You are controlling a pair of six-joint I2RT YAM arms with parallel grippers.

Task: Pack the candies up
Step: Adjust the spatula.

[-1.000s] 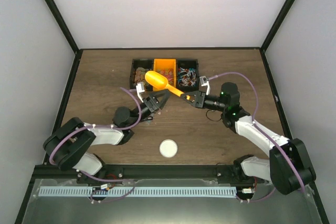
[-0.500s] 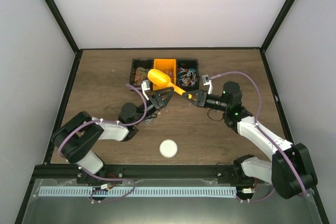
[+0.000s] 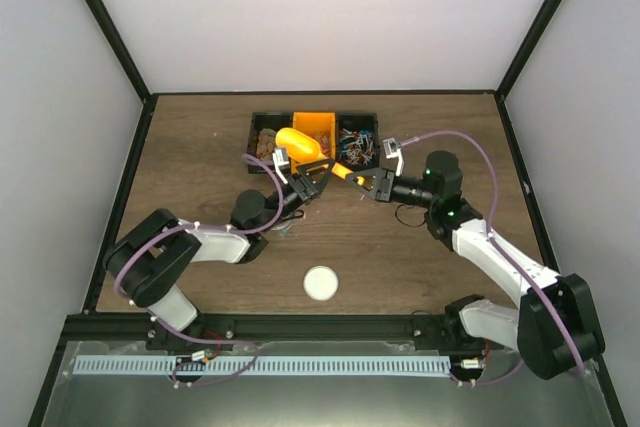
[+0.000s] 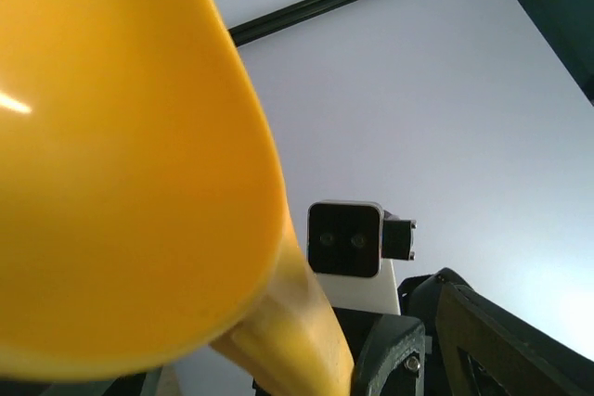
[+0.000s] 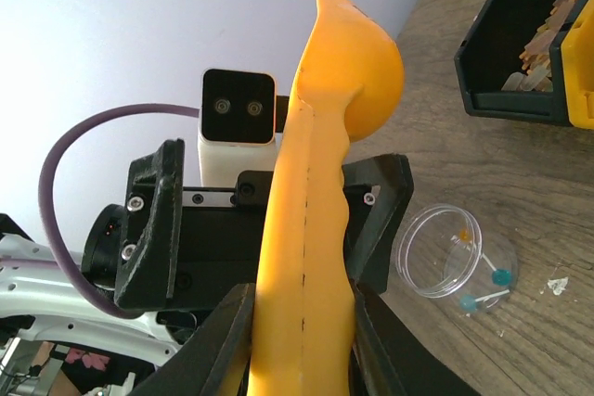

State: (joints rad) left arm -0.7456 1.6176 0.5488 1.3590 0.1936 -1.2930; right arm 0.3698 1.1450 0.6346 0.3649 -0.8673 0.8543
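- Right claw [image 3: 366, 183] is clamped on the handle of the one orange scoop [image 3: 300, 146], its two fingers pressing the handle from either side.
- Left claw [image 3: 308, 176] stands wide, one finger on each side of the scoop just behind its bowl; contact cannot be told.
- The scoop's bowl hangs over the orange middle bin [image 3: 322, 123], one of three bins in a row at the far side of the tabletop [image 3: 200, 147].
- The candies [image 3: 264, 140] lie in those bins: brownish ones in the left black bin, multicoloured wrapped pieces [image 3: 357, 145] in the right black one.
- One clear round dish [image 5: 455, 252] rests on the tabletop near the left claw, holding three tiny bits, two teal and one orange.
- One white round lid [image 3: 321, 282] lies nearer the arm bases.
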